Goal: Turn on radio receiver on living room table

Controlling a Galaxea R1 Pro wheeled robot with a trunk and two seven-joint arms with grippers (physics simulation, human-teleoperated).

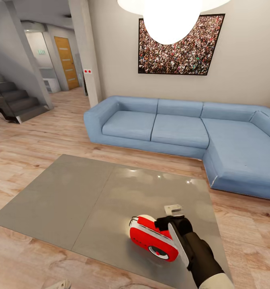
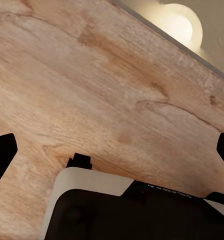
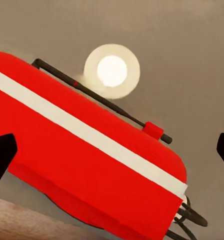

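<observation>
Right gripper [image 1: 176, 220] partly hides the radio receiver [image 1: 151, 239] on the table [image 1: 91, 192].

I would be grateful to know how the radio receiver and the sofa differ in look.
The radio receiver is red with a white stripe; the sofa is pale blue all over. The receiver sits on the glossy table; the sofa stands on the wood floor. The receiver looks far smaller than the sofa.

We see red radio [image 1: 153, 240] on grey table [image 1: 70, 200], our right gripper [image 1: 172, 218] just above it; blue sofa [image 1: 183, 132] behind.
</observation>
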